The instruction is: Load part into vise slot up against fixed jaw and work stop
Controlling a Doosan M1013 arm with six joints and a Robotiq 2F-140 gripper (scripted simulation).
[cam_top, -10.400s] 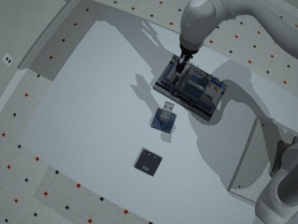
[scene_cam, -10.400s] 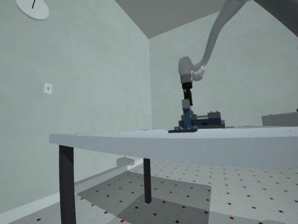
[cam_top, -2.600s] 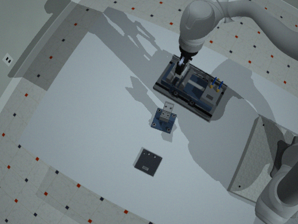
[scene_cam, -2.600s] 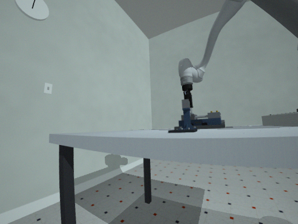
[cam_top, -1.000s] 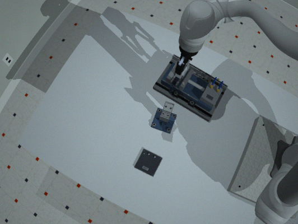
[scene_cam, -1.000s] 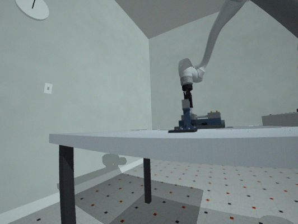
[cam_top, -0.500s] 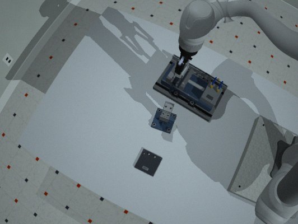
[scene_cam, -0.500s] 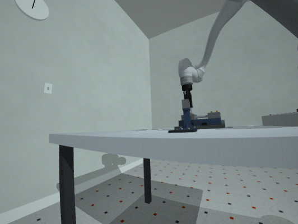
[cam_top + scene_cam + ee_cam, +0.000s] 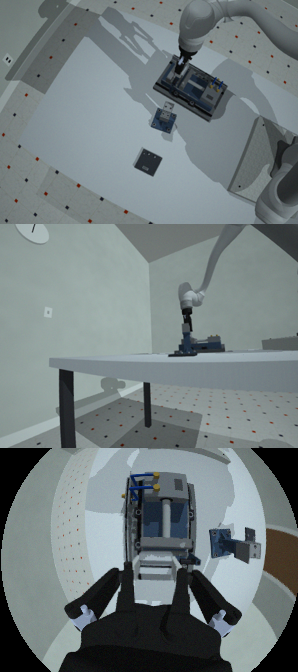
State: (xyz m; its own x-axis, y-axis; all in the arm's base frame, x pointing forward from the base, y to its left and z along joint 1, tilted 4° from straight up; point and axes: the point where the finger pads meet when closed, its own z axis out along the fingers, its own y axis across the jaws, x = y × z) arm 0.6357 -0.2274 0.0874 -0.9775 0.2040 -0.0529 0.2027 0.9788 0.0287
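My gripper (image 9: 179, 72) is shut on the part (image 9: 156, 577), a pale grey block that shows between the two dark fingers in the wrist view. It holds the part over the vise (image 9: 190, 87), above the end away from the air cylinder (image 9: 213, 94). How close the part is to the jaws and bars I cannot tell. The vise lies straight ahead in the wrist view (image 9: 162, 518) with its jaws apart. From the exterior view the gripper (image 9: 189, 322) stands upright over the vise (image 9: 205, 343), and the part is hidden there. The dark infeed plate (image 9: 148, 162) is bare.
The V-block (image 9: 165, 115) on its blue base stands between the infeed plate and the vise; it also shows in the wrist view (image 9: 234, 544). Blue hoses and yellow fittings (image 9: 217, 83) sit on the cylinder end. A raised grey pedestal (image 9: 260, 157) stands at the table's right.
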